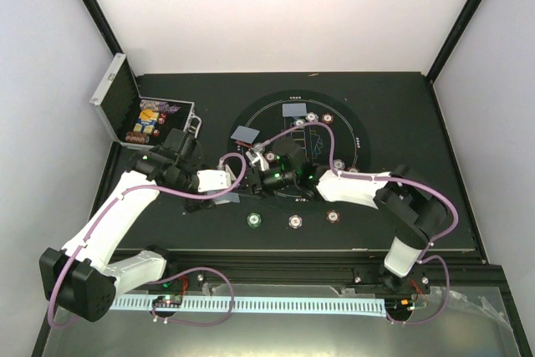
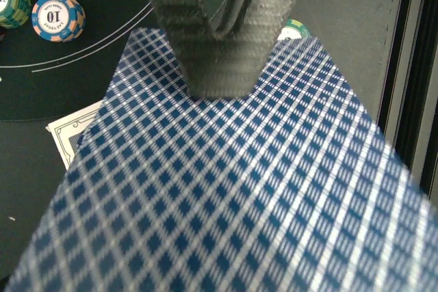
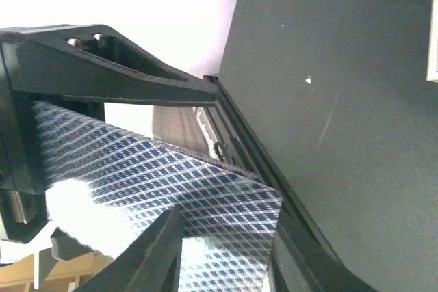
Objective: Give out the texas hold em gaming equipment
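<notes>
A playing card point(image 2: 226, 189) with a blue plaid back fills the left wrist view. My left gripper point(image 1: 229, 183) is shut on it, its own fingers hidden under the card. My right gripper point(image 3: 226, 218) meets it from the right over the mat's left edge. The card's far corner point(image 3: 205, 189) lies between the right fingers point(image 2: 219, 66), which still stand apart. Two more cards point(image 1: 247, 133) point(image 1: 294, 109) lie face down on the round mat point(image 1: 351, 114). Another card point(image 2: 72, 131) lies on the table under the held one. Chips point(image 2: 58, 17) sit on the mat, and three chips point(image 1: 295, 221) lie in a row near the front.
An open silver case point(image 1: 138, 114) with chips inside stands at the table's back left. A chip point(image 1: 338, 165) lies beside the right arm. White walls close in the table's back and sides. A black rail point(image 3: 246, 148) runs along the table's near edge.
</notes>
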